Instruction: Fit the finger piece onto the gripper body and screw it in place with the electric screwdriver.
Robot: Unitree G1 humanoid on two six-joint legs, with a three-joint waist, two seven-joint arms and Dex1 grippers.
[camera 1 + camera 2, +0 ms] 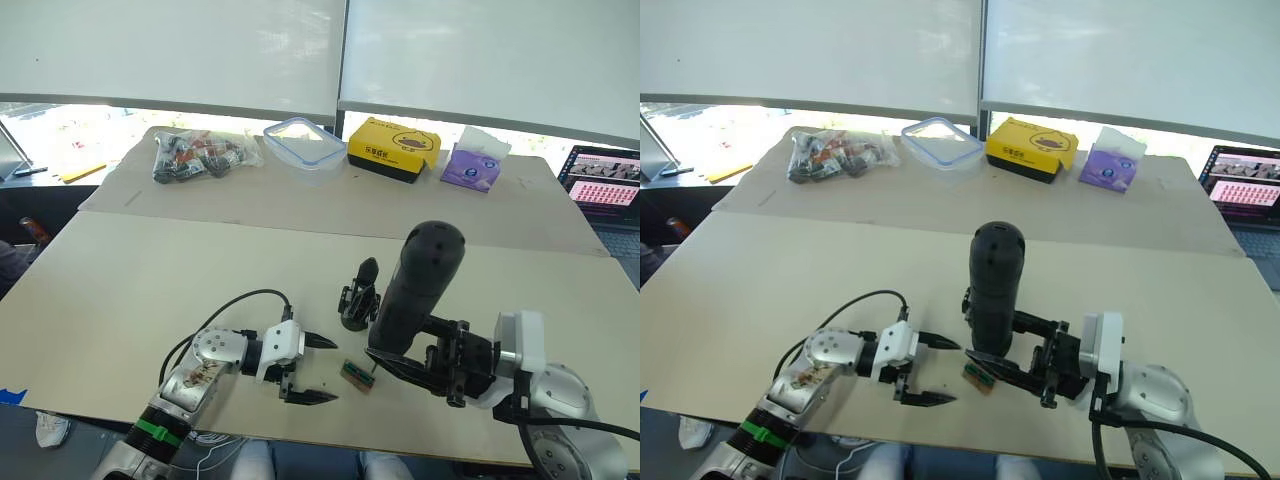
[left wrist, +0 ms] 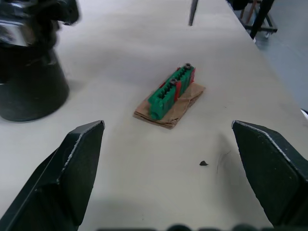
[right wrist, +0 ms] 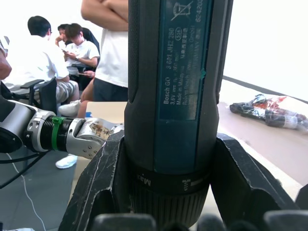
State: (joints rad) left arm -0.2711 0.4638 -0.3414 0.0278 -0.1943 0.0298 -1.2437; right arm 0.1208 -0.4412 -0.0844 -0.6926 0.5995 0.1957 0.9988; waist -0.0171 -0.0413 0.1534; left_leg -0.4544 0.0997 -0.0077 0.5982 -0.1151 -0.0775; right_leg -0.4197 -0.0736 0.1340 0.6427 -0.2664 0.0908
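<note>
Pale beige desk stretches below bright window blinds. Near its front edge, the right gripper has its black fingers clamped around a long black cylindrical electric screwdriver, held nearly upright with the rounded end up and the bit pointing down, just beside a small green-and-brown rectangular block. Just behind it stands the small chunky black gripper body, its pointed finger sticking up. The left gripper hovers low over the desk with fingers spread wide and empty, aimed at the block. People sit in the background of the right wrist view.
</note>
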